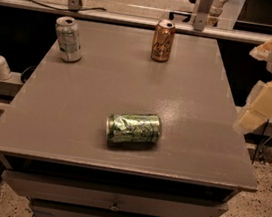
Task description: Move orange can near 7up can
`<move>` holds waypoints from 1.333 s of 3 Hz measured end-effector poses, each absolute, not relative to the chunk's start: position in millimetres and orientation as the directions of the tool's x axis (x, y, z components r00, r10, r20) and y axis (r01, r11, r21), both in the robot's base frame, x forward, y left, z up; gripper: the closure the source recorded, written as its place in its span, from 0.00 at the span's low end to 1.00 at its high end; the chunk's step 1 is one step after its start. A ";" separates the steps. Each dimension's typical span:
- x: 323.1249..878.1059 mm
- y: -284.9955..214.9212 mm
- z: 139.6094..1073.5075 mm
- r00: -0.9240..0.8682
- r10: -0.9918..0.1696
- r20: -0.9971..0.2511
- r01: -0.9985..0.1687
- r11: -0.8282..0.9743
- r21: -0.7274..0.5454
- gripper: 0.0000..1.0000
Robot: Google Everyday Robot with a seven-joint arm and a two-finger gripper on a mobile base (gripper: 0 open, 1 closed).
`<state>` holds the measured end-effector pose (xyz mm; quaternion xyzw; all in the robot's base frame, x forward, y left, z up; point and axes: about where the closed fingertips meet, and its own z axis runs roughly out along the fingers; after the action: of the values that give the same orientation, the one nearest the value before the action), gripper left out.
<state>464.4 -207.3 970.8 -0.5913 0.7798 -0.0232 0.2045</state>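
Observation:
The orange can (pixel 162 40) stands upright at the far edge of the grey table (pixel 74 117), right of centre. The 7up can (pixel 68 39), silver-grey with faint green print, stands upright at the far left corner, well apart from the orange can. My gripper (pixel 260 107) hangs off the table's right side, at about mid-depth, away from both cans and holding nothing that I can see.
A bright green patterned can (pixel 133 129) lies on its side near the front middle of the table. A white pump bottle (pixel 0 63) stands on a ledge to the left. A rail with posts runs behind the table. Drawers sit under the front edge.

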 end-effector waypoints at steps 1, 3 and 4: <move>508.5 -187.0 952.1 -0.184 -0.895 -0.406 -0.906 0.314 -0.282 0.00; 600.3 -139.8 919.5 -0.168 -0.717 -0.676 -0.901 0.390 -0.189 0.00; 632.9 -117.7 927.4 -0.151 -0.620 -0.770 -0.905 0.400 -0.145 0.00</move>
<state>632.9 -117.7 927.4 -0.5175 0.7368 0.1800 0.3961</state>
